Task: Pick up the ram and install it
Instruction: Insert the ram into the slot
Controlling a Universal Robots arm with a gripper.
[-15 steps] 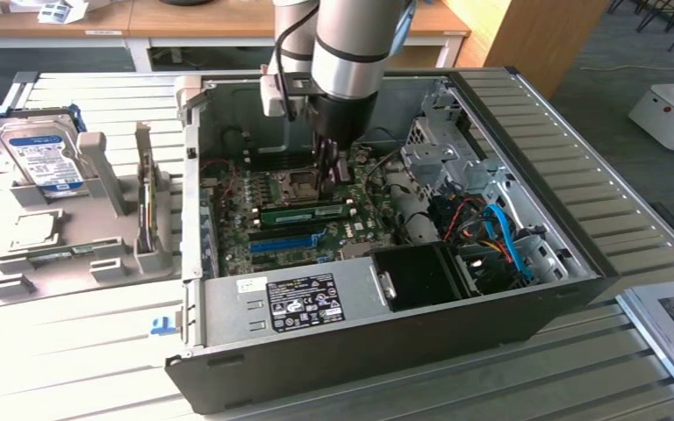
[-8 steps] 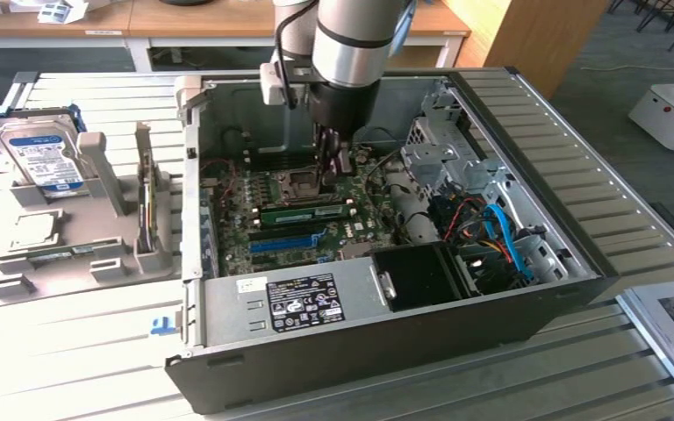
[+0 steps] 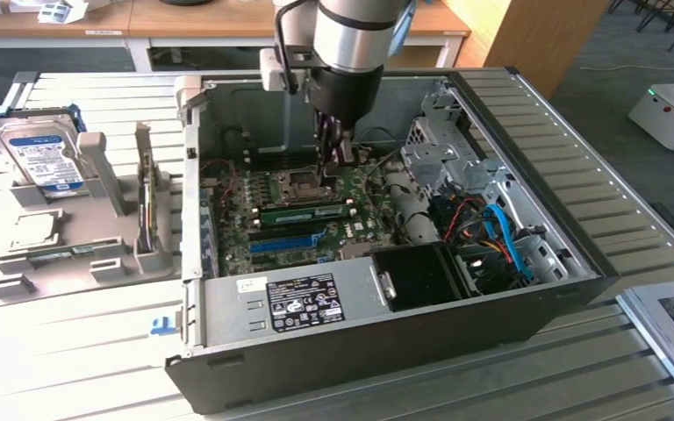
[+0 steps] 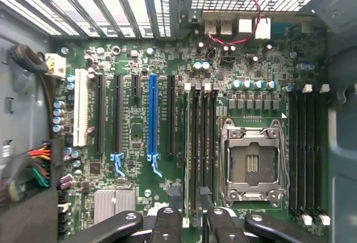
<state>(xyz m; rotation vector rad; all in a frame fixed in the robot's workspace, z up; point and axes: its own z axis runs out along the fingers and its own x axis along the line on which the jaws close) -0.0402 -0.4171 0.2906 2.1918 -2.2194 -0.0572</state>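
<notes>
One ram (image 3: pixel 304 211), on edge, lengthwise parallel to blue slot (image 3: pixel 281 244)

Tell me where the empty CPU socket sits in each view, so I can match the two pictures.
Exterior view: the CPU socket is mid-board inside the open computer case.
Wrist view: the CPU socket, silver-framed, lies between two banks of memory slots.
Shared landmark: the blue expansion slot.
</notes>
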